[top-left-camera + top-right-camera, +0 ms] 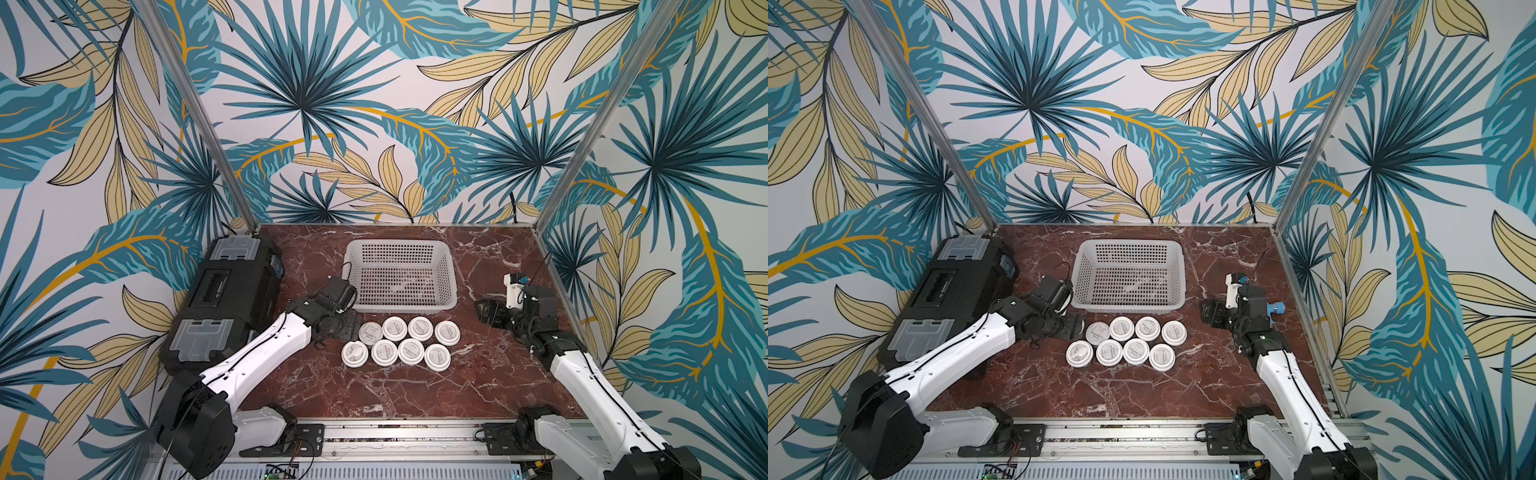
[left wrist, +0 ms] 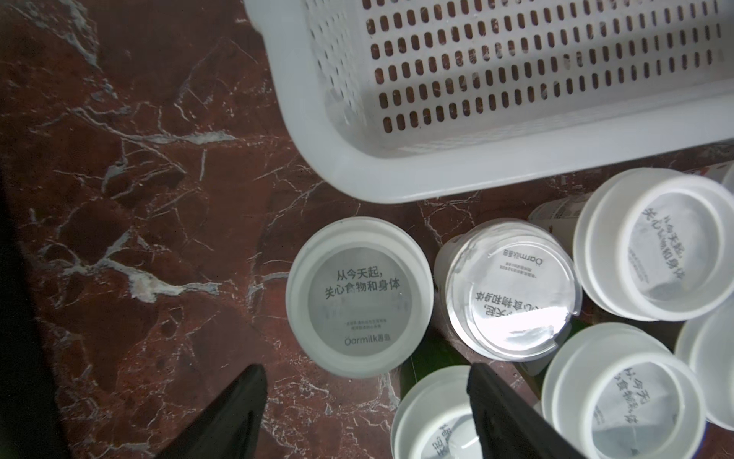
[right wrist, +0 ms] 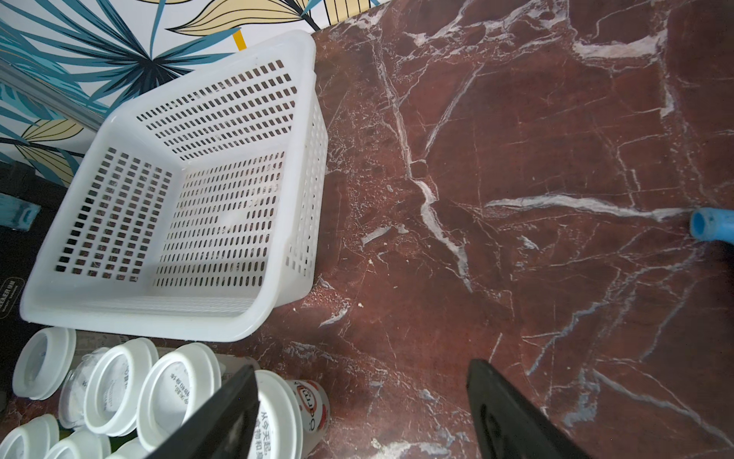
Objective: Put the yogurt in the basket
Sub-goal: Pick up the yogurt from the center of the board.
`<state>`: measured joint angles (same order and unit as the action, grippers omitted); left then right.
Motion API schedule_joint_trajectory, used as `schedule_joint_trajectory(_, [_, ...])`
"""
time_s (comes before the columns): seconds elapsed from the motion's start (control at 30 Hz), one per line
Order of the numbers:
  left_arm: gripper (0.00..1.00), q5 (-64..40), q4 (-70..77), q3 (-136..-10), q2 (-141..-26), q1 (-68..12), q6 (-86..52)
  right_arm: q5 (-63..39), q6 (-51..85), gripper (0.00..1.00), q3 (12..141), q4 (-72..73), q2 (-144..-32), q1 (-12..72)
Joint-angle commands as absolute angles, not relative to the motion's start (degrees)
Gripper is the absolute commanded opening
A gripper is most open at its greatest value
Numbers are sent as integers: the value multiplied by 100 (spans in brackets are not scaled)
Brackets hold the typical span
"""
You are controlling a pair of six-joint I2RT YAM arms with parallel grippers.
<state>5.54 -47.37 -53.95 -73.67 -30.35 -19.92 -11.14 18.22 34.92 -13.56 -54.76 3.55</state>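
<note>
Yogurt (image 1: 395, 328) — 9 cups visible in 2 touching rows — sits on the table (image 1: 415, 395) just before the empty basket (image 1: 405, 308), apparently staged for short transfers, with left gripper (image 2: 363, 369) and right gripper (image 3: 359, 367) flanking the cluster, both with jaws spread, gripping nothing.

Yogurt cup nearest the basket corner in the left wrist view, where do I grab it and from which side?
Probably across the yogurt cup at its round lid rim, coming down from above: it stands upright, lid up, bare marble on one side, though the foil-topped cup sits close on the other.
</note>
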Motion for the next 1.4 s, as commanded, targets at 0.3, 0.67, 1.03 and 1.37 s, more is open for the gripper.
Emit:
schedule_joint_trajectory(0.3, [80, 576, -4541, -5698, -7655, -3055, -1793, -1230, 1753, 86, 3421, -1301, -5442, 395])
schedule_joint_trajectory(0.67, [79, 914, -4374, -5691, -7914, -3051, -1751, -1222, 1754, 86, 3400, -1303, -5414, 396])
schedule_joint_trajectory(1.03, [72, 752, -4168, -5660, -8080, -2908, -1670, -1193, 1753, 86, 3375, -1301, -5432, 396])
schedule_joint_trajectory(1.37, [71, 650, -4109, -5660, -8253, -2870, -1670, -1187, 1750, 86, 3375, -1301, -5445, 396])
